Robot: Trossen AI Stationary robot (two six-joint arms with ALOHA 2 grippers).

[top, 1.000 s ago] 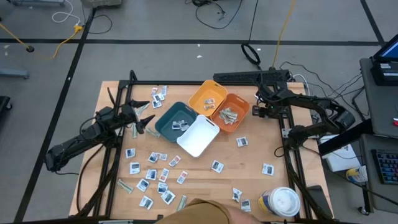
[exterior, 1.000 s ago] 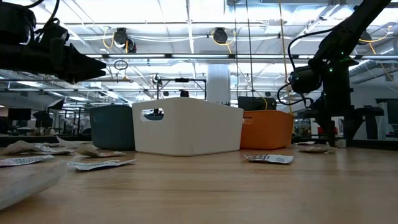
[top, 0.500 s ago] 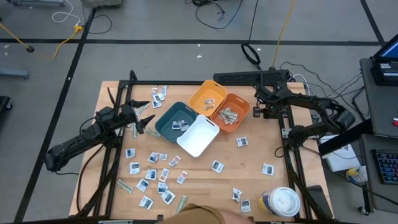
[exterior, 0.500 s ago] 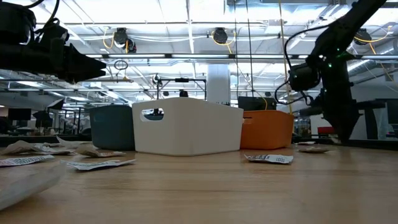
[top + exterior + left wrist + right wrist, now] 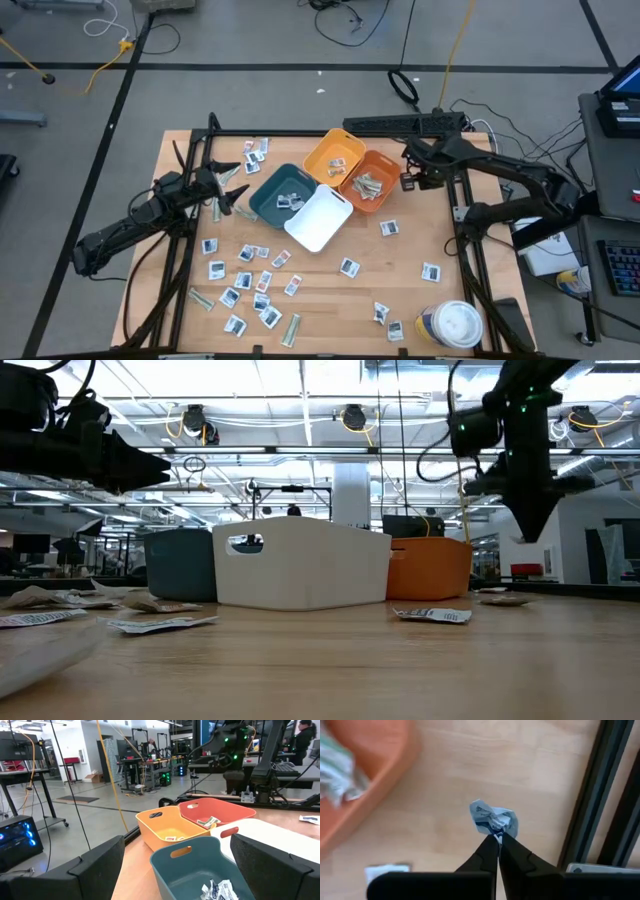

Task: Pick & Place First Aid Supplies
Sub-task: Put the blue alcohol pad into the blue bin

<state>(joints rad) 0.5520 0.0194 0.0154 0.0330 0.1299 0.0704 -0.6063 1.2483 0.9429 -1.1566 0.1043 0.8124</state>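
Wooden table [image 5: 330, 285], seen from above, scattered with flat white packets [image 5: 245, 273], mostly across the near-left part, each lying flat at its own angle. At the far middle, four bins clustered and touching: teal bin [image 5: 270, 197], white bin [image 5: 320, 221], yellow bin [image 5: 328, 156], orange bin [image 5: 382, 172]; grey-green strips [image 5: 368, 185] heaped inside the orange one, a few packets [image 5: 291, 200] in the teal one. Round white-lidded tub [image 5: 454, 324] at the near right edge. Left gripper [image 5: 240, 183] hanging above the table's left side just beside the teal bin, jaws spread wide, nothing between them. Right gripper [image 5: 407, 180] raised off the table just right of the orange bin, jaws pinched together on a crumpled white-and-blue packet [image 5: 493, 820]. Packet bunched up, no clear long axis, sticking out past the fingertips [image 5: 490, 846] toward the tabletop.
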